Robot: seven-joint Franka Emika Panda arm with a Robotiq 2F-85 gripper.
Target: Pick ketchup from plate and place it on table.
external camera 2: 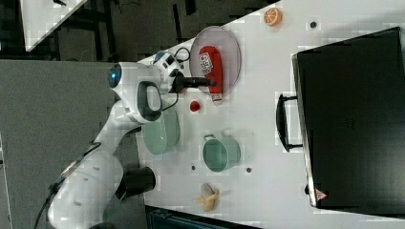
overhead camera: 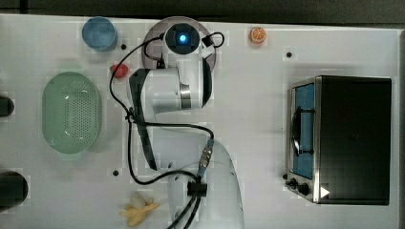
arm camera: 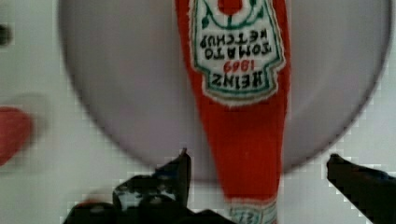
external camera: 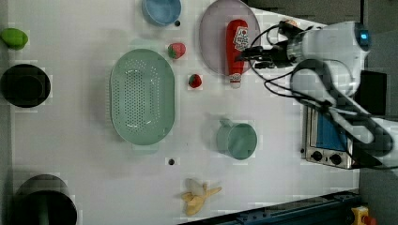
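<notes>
Table (external camera: 281, 197): one white tabletop with a few black dots, under the fingers and everything else.
Arm (external camera: 338, 56): one white robot arm, reaching over the plate in the left view.
Toaster oven (overhead camera: 348, 138): one black and silver box, well away from the fingers.
Basket (external camera: 141, 96): one green perforated oval, well apart from the fingers, past the strawberries.
Plate (external camera: 213, 33): one pale lilac round plate, under the fingers; its rim runs between them in the wrist view (arm camera: 116, 93).
Ketchup (external camera: 236, 44): one red bottle with a white label, lying flat on the plate, cap end poking over the rim onto the table. In the wrist view the ketchup (arm camera: 243, 135) runs through the gap between the fingers.
Gripper (arm camera: 259, 168): fingers (arm camera: 180, 170) spread as wide as they go, one on each side of the bottle's narrow end, holding nothing; whether a finger touches the bottle cannot be told.
Cups: two, a green mug (external camera: 237, 139) well apart from the fingers and a blue cup (external camera: 162, 10) beyond the plate.
Strawberries: two, one (external camera: 177, 49) near the plate, one (external camera: 195, 80) just beside the bottle's cap.
Banana (external camera: 198, 196): one, peeled, far from the fingers.
Orange slice (overhead camera: 258, 35): one, near the plate.
</notes>
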